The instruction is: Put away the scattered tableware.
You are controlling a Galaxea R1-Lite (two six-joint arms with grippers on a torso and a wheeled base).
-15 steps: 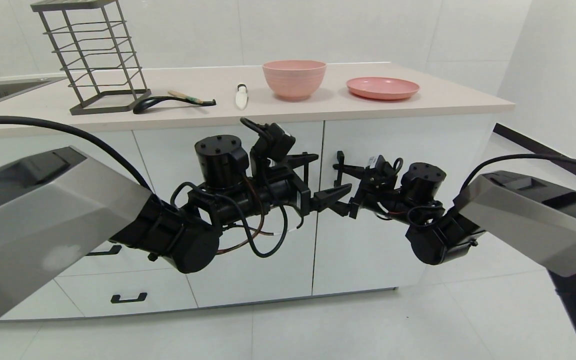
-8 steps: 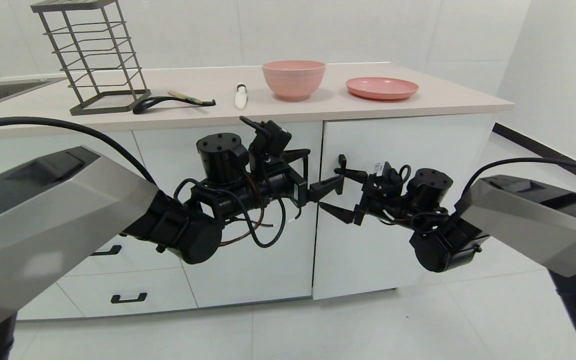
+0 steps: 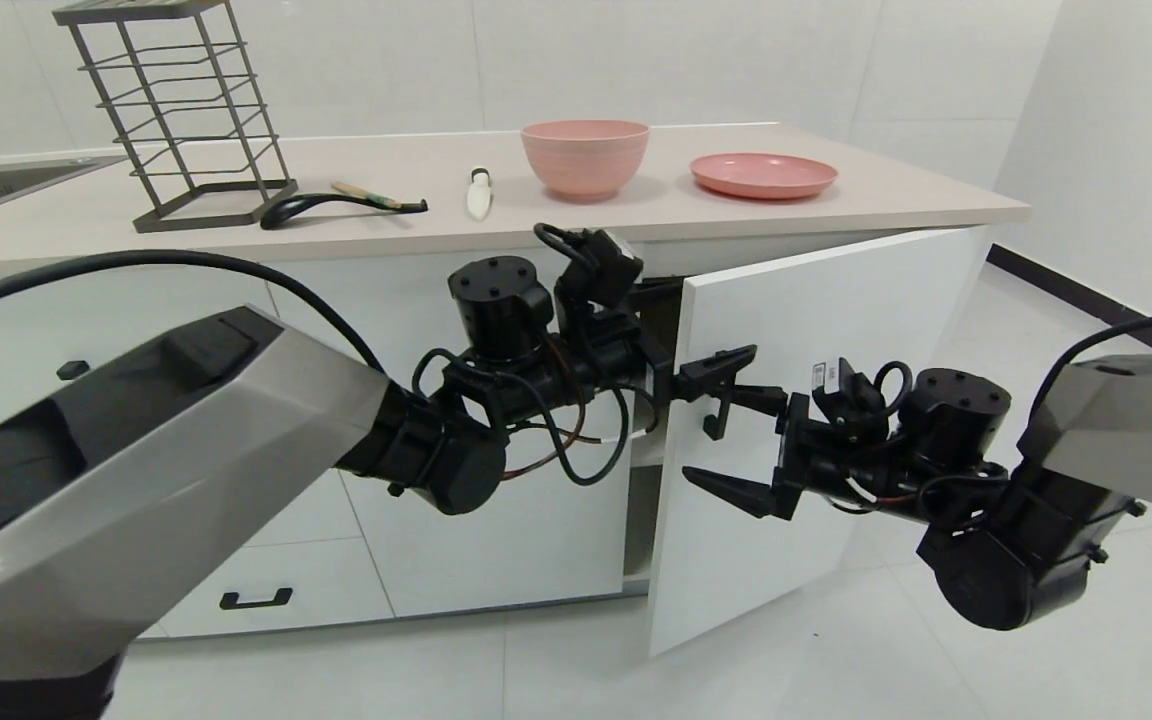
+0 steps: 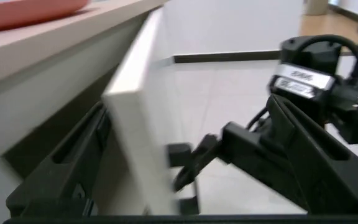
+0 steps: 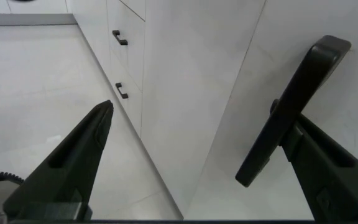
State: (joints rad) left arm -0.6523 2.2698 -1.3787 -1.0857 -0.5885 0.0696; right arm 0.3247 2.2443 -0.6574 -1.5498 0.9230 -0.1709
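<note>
**Cabinet Door Part Open: Access Step**

Judged step: swinging the cabinet door (image 3: 826,400) open before stowing. No tableware is in hand.

The left gripper (image 3: 701,325) straddles the door's free edge. Its jaws are fully open, one finger behind the panel and one in front near the handle (image 3: 711,425). The right gripper (image 3: 726,435), at its 5 o'clock, is spread wide and holds nothing.

The pink bowl (image 3: 584,155) and pink plate (image 3: 764,173) sit on the countertop (image 3: 916,208), at 11 and 1 o'clock.

Next move: widen the door, release it, then reach up.
</note>
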